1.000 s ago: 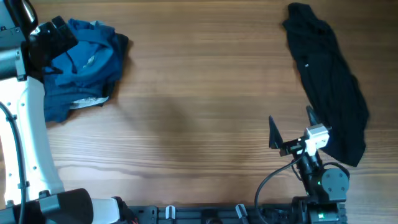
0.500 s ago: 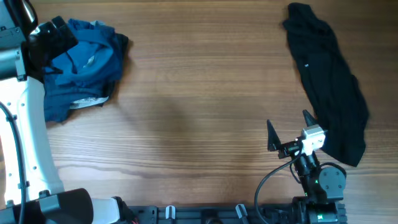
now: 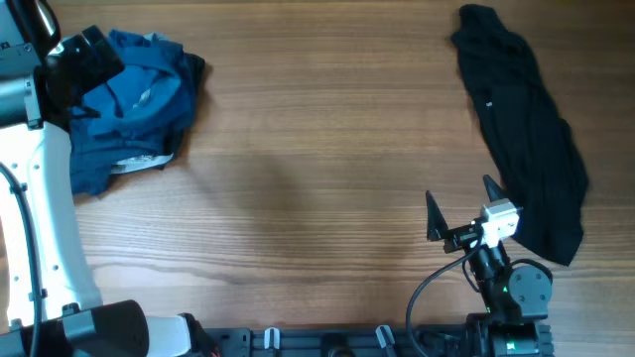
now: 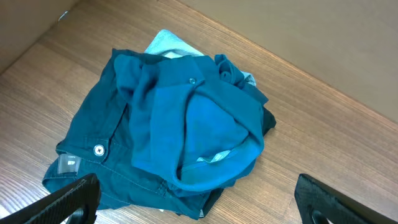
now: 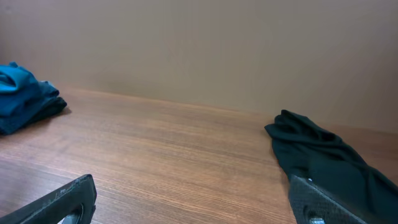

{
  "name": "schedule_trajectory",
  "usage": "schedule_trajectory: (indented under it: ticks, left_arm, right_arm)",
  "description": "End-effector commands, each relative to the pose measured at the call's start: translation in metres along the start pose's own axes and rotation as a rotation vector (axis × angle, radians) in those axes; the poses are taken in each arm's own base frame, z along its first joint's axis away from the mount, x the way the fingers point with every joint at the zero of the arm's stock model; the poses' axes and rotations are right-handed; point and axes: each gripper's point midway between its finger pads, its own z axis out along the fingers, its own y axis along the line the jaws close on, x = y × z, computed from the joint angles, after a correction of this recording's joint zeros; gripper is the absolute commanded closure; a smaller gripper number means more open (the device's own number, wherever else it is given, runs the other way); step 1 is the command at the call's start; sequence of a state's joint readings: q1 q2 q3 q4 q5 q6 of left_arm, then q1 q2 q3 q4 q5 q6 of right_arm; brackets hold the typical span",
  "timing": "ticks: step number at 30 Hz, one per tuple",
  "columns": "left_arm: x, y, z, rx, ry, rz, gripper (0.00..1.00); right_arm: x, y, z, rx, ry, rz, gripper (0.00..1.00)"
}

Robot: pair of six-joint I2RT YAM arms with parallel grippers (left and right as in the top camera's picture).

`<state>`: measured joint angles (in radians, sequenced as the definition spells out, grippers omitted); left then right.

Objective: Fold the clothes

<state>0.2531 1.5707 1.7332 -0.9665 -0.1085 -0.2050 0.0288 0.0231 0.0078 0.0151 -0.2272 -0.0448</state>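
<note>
Both sets of jaws stood wide apart, holding nothing. Left gripper (image 4: 199,198) hung over the blue pile (image 3: 134,104), crumpled at the table's (image 3: 317,149) far-left corner. Right gripper (image 3: 463,203) sat front-right, beside the black garment (image 3: 521,129), unfolded.

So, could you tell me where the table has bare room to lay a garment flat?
The widest bare stretch is the middle of the table, between the blue pile at left and the black garment at right, far edge to near edge. Crowded: far-left around the blue pile, and near-right, where the right gripper sits beside the black garment.
</note>
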Motion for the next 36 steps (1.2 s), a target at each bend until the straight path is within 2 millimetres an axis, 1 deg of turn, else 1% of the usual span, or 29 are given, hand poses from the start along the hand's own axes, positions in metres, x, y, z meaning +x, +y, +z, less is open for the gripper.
schedule_trajectory:
  ticks: [1,2,3,5,6,8,9,10,11,12,13,16,20,22,25,27,29,30,32,36]
  left_arm:
    - [0.009,0.0,-0.013,0.014,0.026,-0.012,0.0]
    - [0.012,-0.006,-0.023,0.056,0.03,-0.018,0.0]
    - [0.009,-0.018,-0.037,0.136,0.009,-0.02,0.0]
    - [0.002,-0.034,-0.061,0.245,-0.059,-0.015,0.0]
    - [0.002,-0.043,-0.076,0.295,-0.114,-0.002,0.0]
    - [0.011,-0.057,-0.096,0.364,-0.215,0.031,0.0]
    - [0.018,-0.063,-0.102,0.398,-0.261,0.043,0.0]
    - [0.029,-0.068,-0.107,0.436,-0.313,0.055,0.0]
    - [0.046,-0.069,-0.107,0.467,-0.346,0.066,0.0]
    - [0.061,-0.069,-0.104,0.486,-0.365,0.072,0.0]
    - [0.08,-0.068,-0.099,0.507,-0.38,0.078,0.0]
    - [0.147,-0.063,-0.08,0.608,-0.45,0.101,0.0]
    - [0.192,-0.047,-0.064,0.656,-0.562,0.078,0.0]
    - [0.215,-0.04,-0.054,0.664,-0.588,0.074,0.0]
    - [0.232,-0.034,-0.047,0.668,-0.6,0.074,0.0]
    - [0.244,-0.03,-0.038,0.656,-0.576,0.073,0.0]
    - [0.251,-0.026,-0.033,0.633,-0.553,0.069,0.0]
    - [0.252,-0.024,-0.032,0.626,-0.547,0.068,0.0]
    - [0.247,-0.021,-0.038,0.624,-0.587,0.064,0.0]
    - [0.247,-0.021,-0.039,0.625,-0.59,0.063,0.0]
  right_arm:
    - [0.002,-0.001,0.0,0.006,0.006,0.02,0.0]
    - [0.002,-0.001,0.0,0.006,0.007,0.02,0.0]
    - [0.002,-0.001,0.0,0.006,0.006,0.02,0.0]
    - [0.002,-0.001,0.0,0.006,0.006,0.02,0.0]
    - [0.002,-0.001,0.0,0.006,0.006,0.02,0.0]
    - [0.002,-0.001,0.0,0.005,0.007,0.02,0.0]
    - [0.002,-0.001,0.0,0.006,0.006,0.02,0.0]
    - [0.002,-0.001,0.0,0.006,0.006,0.02,0.0]
    - [0.002,-0.001,0.0,0.006,0.006,0.02,0.0]
    - [0.002,-0.001,0.0,0.006,0.006,0.02,0.0]
    - [0.002,-0.001,0.0,0.006,0.006,0.02,0.0]
    - [0.002,-0.001,0.0,0.006,0.006,0.02,0.0]
    - [0.002,-0.001,0.0,0.006,0.006,0.02,0.0]
    - [0.002,-0.001,0.0,0.006,0.006,0.02,0.0]
    - [0.002,-0.001,0.0,0.006,0.006,0.02,0.0]
    - [0.002,-0.001,0.0,0.006,0.006,0.02,0.0]
    - [0.002,-0.001,0.0,0.006,0.006,0.02,0.0]
    - [0.002,-0.001,0.0,0.006,0.006,0.02,0.0]
    - [0.002,-0.001,0.0,0.005,0.007,0.02,0.0]
    - [0.002,-0.001,0.0,0.006,0.006,0.02,0.0]
